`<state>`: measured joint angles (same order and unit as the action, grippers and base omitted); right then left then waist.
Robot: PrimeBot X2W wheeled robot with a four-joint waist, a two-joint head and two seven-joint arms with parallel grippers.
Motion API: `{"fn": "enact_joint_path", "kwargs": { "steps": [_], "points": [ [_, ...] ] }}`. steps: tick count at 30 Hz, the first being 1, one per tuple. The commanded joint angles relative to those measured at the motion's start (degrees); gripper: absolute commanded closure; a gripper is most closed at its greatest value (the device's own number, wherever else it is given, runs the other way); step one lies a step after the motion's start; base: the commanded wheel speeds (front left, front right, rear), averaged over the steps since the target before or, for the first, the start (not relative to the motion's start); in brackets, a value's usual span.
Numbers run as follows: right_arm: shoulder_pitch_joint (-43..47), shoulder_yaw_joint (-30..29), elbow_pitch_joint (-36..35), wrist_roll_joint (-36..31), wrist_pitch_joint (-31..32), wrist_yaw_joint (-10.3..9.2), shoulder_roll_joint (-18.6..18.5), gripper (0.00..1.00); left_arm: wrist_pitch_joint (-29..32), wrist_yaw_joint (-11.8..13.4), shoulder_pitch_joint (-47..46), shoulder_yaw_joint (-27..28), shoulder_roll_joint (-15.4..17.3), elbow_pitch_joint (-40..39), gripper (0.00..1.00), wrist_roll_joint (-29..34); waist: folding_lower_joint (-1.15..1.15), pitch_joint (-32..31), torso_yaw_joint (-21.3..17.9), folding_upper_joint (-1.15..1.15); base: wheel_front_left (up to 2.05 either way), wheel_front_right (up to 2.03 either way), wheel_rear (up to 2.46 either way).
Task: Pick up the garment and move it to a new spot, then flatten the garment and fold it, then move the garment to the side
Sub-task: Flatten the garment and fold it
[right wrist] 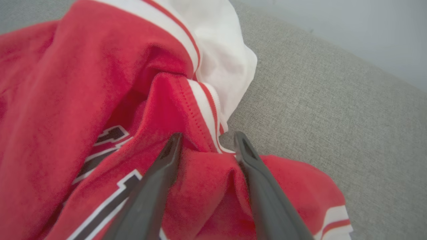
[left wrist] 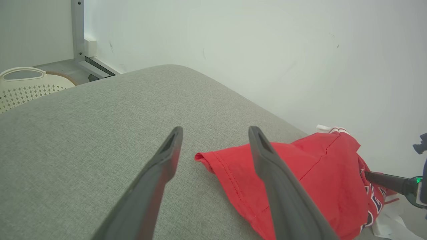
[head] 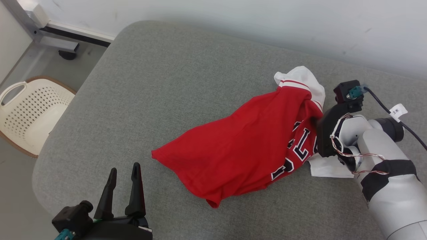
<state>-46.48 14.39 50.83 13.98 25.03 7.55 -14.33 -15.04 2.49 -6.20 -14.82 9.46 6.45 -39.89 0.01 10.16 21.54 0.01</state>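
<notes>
Garment (head: 240, 150) crumpled on cushion (head: 166, 83), right jaws apart astride fold

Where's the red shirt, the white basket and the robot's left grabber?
red shirt (head: 233, 150): head view, on the plain red cloth near its middle.
white basket (head: 36, 110): head view, on its wall full of holes.
left gripper (head: 124, 167): head view, midway between its two dark fingertips.

A grey padded surface (head: 166, 83) was noted against a white wall (head: 233, 20). A cream perforated basket (head: 36, 110) was recorded on the floor (head: 36, 66) off its left edge. A metal frame (head: 53, 36) was seen along the wall beyond the basket.
</notes>
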Motion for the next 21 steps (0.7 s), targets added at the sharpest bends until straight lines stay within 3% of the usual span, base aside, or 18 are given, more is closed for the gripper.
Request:
{"fn": "enact_joint_path", "kwargs": {
  "steps": [1, 8, 13, 17, 21],
  "points": [
    [-0.66, 0.16, 0.29, -0.18, -0.56, -0.11, -0.19, 1.0, -0.17, -0.27, -0.69, -0.03, 0.26, -0.35, 0.0, 0.62, -0.01, 0.49, 0.5, -0.01, 0.0, 0.0, 0.0],
    [4.36, -2.27, -2.18, -0.24, -7.03, -0.11, -3.15, 1.0, -0.18, -0.12, 1.55, 0.97, 0.57, -0.3, 0.0, 0.96, -0.01, -1.62, -0.9, -0.01, 0.0, 0.0, 0.0],
    [17.77, -7.74, -11.68, 0.01, -6.15, -0.11, -4.33, 1.0, 0.01, 0.17, 3.59, 2.75, 1.22, -0.62, 0.0, -0.67, -0.01, -3.67, -5.15, -0.01, 0.0, 0.0, 0.0],
    [28.84, -14.3, -20.51, -2.13, -3.28, -0.12, -2.72, 1.0, 0.28, 0.23, 4.14, 3.23, 1.7, -1.02, 0.0, -0.89, -0.01, -4.4, -7.65, -0.01, 0.0, 0.0, 0.0],
    [39.2, -20.08, -30.41, -4.73, 0.77, -0.12, 1.74, 1.0, 0.54, 0.35, 4.28, 3.24, 1.97, -1.16, 0.0, -1.13, -0.01, -4.66, -9.37, -0.01, 0.0, 0.0, 0.0]
  ]
}}
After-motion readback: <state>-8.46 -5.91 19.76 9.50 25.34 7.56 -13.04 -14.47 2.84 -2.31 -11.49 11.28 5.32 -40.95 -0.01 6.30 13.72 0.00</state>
